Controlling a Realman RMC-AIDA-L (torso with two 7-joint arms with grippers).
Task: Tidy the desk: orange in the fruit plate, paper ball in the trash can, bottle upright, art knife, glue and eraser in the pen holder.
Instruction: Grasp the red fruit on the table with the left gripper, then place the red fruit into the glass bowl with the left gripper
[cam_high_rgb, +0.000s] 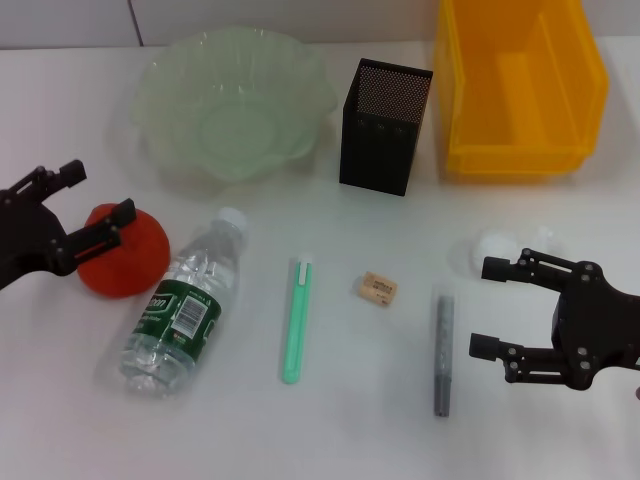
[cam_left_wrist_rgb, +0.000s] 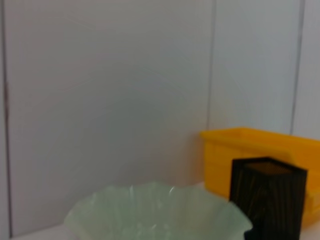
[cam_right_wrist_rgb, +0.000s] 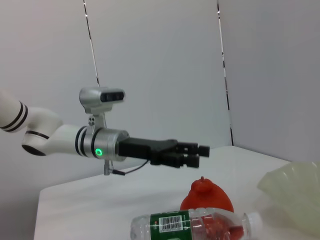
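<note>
Two pincers hover low over the tabletop (cam_high_rgb: 330, 430), both w/ fingers apart: right pincer (cam_high_rgb: 495, 307) near a grey pen (cam_high_rgb: 442, 352) and the paper ball (cam_high_rgb: 494, 247), left pincer (cam_high_rgb: 92, 205) just above the orange (cam_high_rgb: 130, 262). Bottle (cam_high_rgb: 183, 307) lies on its side beside the orange; green art knife (cam_high_rgb: 297, 318) and eraser (cam_high_rgb: 378, 288) mid-table. Farther back: fruit plate (cam_high_rgb: 160, 95), pen holder (cam_high_rgb: 383, 126), trash can (cam_high_rgb: 520, 85), all w/ nothing inside.

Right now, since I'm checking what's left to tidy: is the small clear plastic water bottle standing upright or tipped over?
Tipped over. The small clear plastic water bottle lies on its side on the white table, cap pointing toward the pale green bowl.
</note>
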